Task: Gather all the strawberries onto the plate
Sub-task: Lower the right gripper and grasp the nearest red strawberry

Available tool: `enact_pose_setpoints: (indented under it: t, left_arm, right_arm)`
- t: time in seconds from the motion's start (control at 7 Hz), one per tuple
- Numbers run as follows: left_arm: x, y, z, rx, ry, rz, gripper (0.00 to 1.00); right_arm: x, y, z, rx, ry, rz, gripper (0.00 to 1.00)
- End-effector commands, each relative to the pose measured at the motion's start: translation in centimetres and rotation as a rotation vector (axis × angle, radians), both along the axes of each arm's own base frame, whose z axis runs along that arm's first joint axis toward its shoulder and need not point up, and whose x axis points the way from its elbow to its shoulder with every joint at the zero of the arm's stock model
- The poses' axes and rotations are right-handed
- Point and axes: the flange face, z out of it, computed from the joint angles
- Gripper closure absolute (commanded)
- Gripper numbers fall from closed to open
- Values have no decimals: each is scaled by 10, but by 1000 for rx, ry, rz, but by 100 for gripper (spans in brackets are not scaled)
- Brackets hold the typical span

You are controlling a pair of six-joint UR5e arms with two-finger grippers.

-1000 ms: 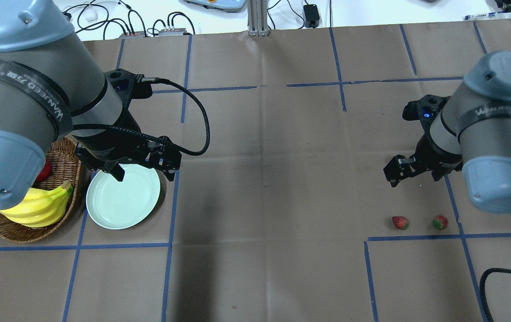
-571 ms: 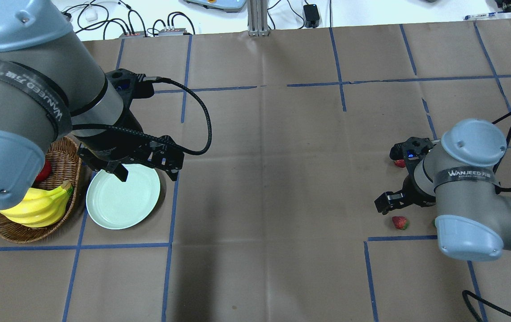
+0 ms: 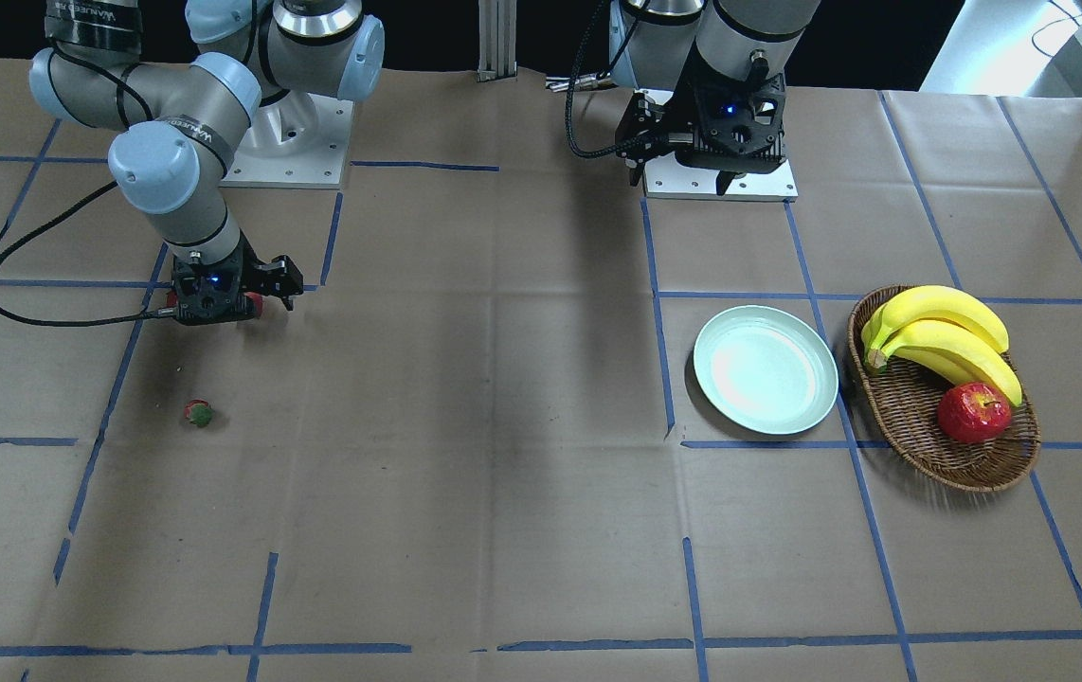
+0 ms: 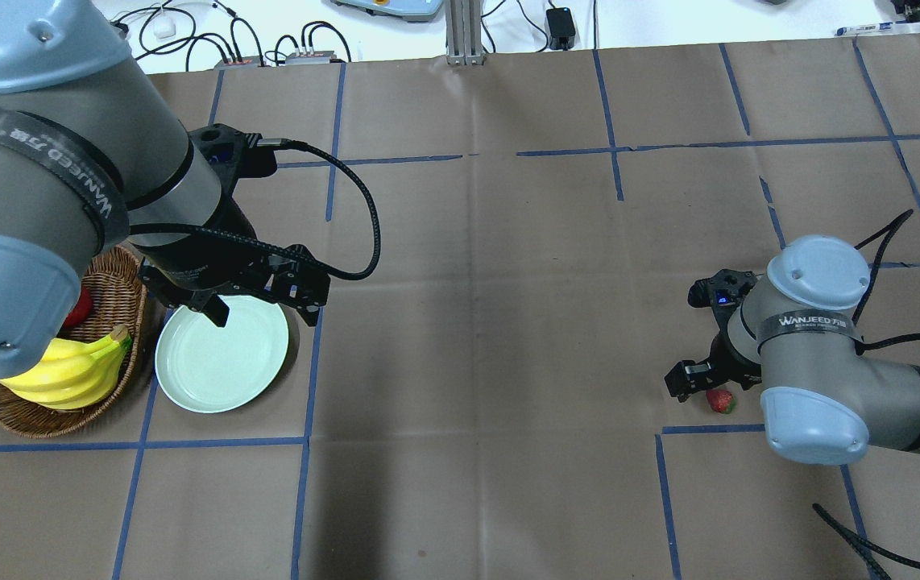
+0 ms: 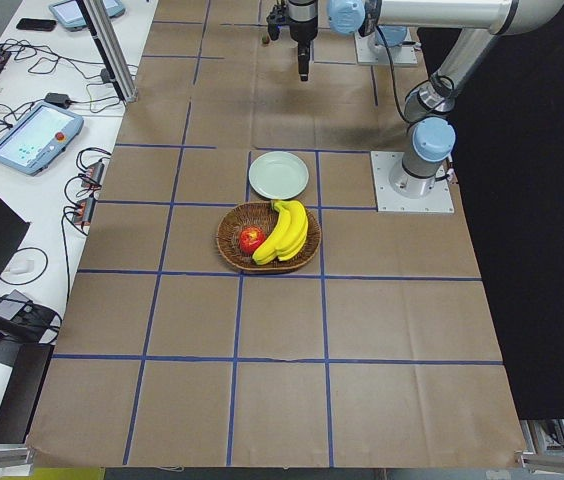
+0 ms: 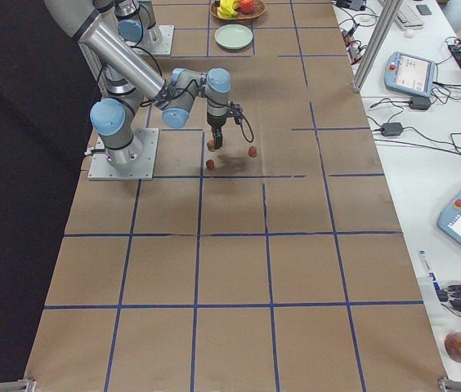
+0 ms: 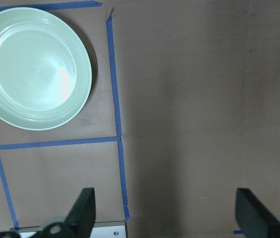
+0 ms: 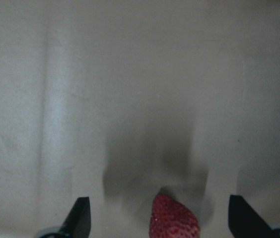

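left fingers (image 7: 83, 214) and right fingers (image 8: 79, 217) spread, strawberry (image 8: 174, 219) between the right pair; basket (image 3: 909, 417) beside plate (image 3: 766, 371) holds bananas (image 3: 944, 336), apple (image 3: 974, 412).

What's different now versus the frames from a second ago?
The right gripper came down and back toward the robot. Its open fingers now flank one strawberry, which is unmoved and not yet gripped. The left gripper and the empty plate stayed put.

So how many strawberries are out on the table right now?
3 strawberries. One lies inside the open right tool, one is just beside that tool toward the table's end, and one sits alone farther from the robot. None is on the plate.
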Motion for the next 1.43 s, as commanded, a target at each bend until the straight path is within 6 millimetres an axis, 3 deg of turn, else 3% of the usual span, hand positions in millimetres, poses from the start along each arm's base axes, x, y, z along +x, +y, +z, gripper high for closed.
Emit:
enact_pose_setpoints:
  t: [0.0,0.29,0.71,0.86,1.0,1.29]
  left_arm:
    - [0,1,1,-3,-3,-2,0]
    - [1,2,4,-9,-1,0,0]
    - [1,3,3,-4,0,-1,0]
    - [1,3,3,-3,0,-3,0]
    - [1,2,1,3,-1,-3,0]
    - [1,2,1,3,-1,-4,0]
  right_arm:
    - [-3,2,-3,26,26,-5,14]
    - [-3,3,-4,33,29,-8,35]
    - [-4,5,-4,56,29,-27,79]
    - [-5,3,-1,50,31,-31,88]
    - [-6,-2,5,32,35,-35,89]
    - [-6,-31,46,-20,38,-105,89]
